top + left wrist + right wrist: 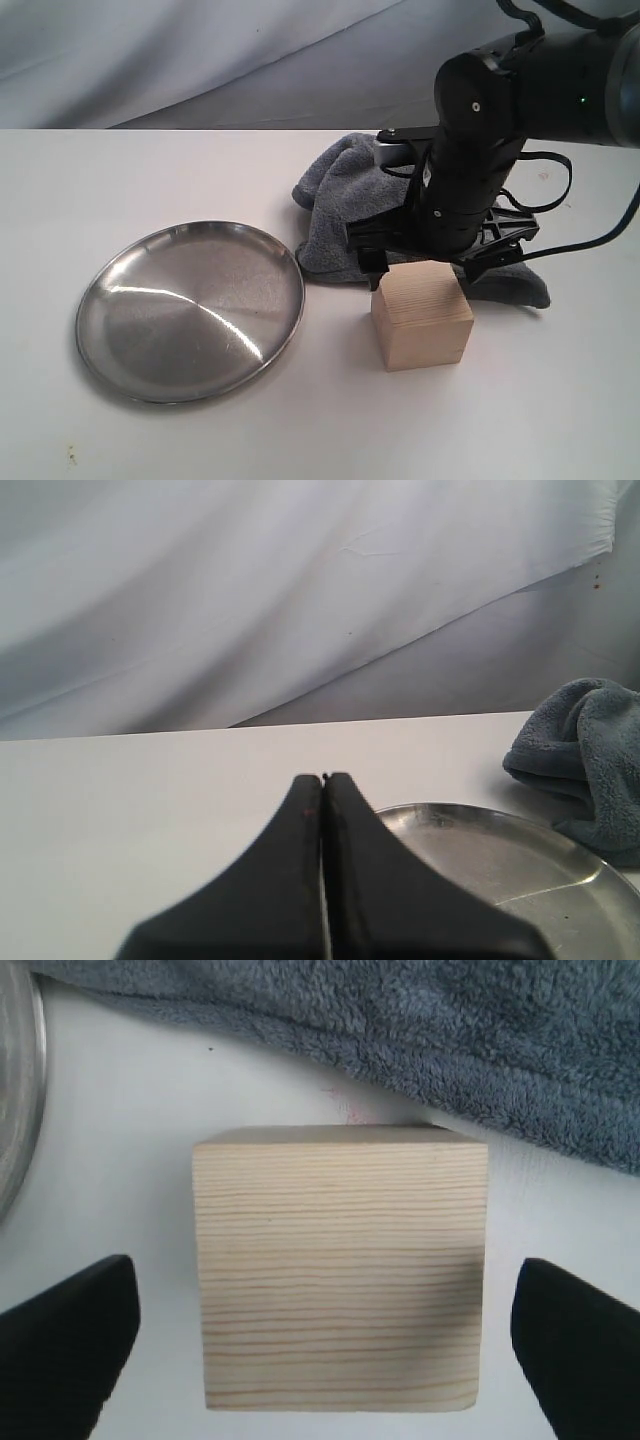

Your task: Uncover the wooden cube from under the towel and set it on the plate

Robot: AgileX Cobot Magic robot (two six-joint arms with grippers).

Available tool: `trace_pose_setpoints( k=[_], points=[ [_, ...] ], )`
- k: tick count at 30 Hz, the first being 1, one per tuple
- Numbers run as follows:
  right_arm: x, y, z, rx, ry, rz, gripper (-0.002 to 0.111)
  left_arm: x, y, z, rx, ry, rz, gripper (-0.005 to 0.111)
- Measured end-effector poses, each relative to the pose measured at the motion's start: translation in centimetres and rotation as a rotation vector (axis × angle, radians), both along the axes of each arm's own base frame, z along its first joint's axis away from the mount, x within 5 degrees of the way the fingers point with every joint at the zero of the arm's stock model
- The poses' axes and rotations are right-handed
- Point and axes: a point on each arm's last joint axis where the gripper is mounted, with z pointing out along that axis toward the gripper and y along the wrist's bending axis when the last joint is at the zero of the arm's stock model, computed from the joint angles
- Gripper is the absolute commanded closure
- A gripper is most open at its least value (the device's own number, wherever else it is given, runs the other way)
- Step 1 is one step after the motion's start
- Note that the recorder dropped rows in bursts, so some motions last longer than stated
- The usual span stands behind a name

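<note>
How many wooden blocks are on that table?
1. The wooden block sits on the white table, apart from the plate and just in front of the towel. The crumpled towel could hide another.

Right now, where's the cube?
Exterior view: the cube sits on the table, right of the plate, in front of the towel, under the right gripper, jaws open.

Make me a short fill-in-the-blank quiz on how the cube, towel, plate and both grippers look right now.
1. The plate is ____.
2. The right gripper has its jaws ____ on either side of the wooden cube.
3. The left gripper is ____.
4. The towel covers ____ of the wooden cube.
Missing words: empty; open; shut; none.
</note>
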Motion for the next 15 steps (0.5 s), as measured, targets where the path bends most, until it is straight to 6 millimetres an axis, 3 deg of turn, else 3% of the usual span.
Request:
trace_pose_setpoints(
  k=[10, 15],
  points=[
    [0.1, 0.1, -0.1, 0.001, -0.003, 0.001, 0.017, 0.0, 0.0, 0.0, 0.0, 0.0, 0.0, 0.107],
    [0.5, 0.4, -2.4, -0.032, 0.041, -0.002, 0.017, 0.0, 0.0, 0.0, 0.0, 0.0, 0.0, 0.107]
  ],
)
